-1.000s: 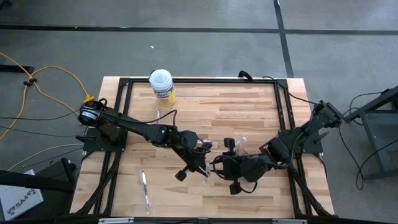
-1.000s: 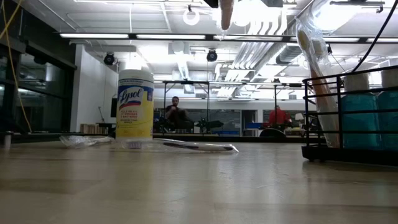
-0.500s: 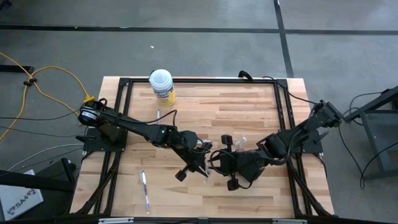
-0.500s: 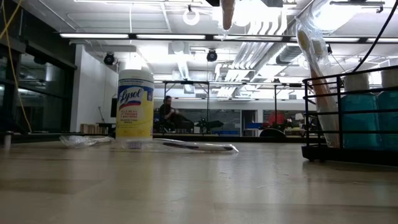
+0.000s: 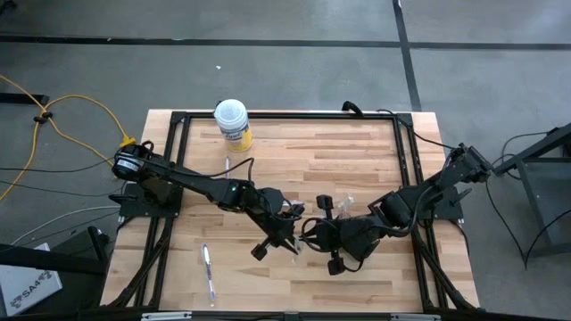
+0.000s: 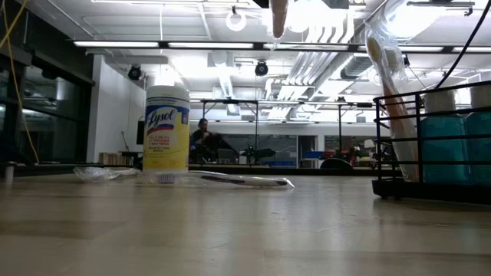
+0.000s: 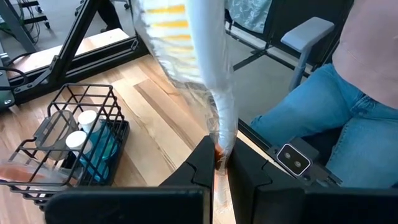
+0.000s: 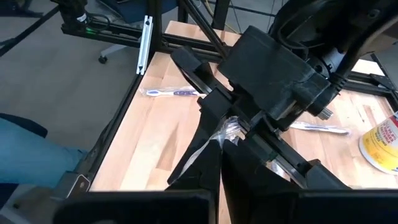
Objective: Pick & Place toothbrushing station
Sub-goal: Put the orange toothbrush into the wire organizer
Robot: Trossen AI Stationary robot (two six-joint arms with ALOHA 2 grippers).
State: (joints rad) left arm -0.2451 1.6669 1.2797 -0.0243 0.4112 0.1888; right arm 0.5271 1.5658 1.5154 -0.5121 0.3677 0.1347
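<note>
The toothbrushing station (image 7: 37, 149) is a black wire caddy with blue bottles. It stands on its base on the wooden table and also shows in the low view (image 6: 399, 188). My left gripper (image 7: 217, 163) is shut on a clear-wrapped toothbrush (image 7: 208, 81), above the table's middle near the station. My right gripper (image 8: 219, 163) is shut, its fingertips right by the left gripper and the crinkled wrapper end (image 8: 227, 129). My left gripper pinches the wrapped toothbrush near its head end (image 7: 219, 146) between its two fingers. The brush runs on past the fingertips, along the fingers, handle end away and clear of the table. My right gripper stands at the wrapper; whether it touches it I cannot tell.
A yellow-labelled canister (image 5: 232, 122) stands at the table's far left. Wrapped toothbrushes (image 5: 227, 167) lie on the table at the near left (image 5: 208, 272) and behind the left arm. A black frame (image 5: 285, 116) rims the table. A person in jeans (image 7: 323, 124) sits beyond the near edge.
My right gripper has gone a little toward the table's left, closer to the left gripper and the toothbrush it holds. The left gripper has kept still.
</note>
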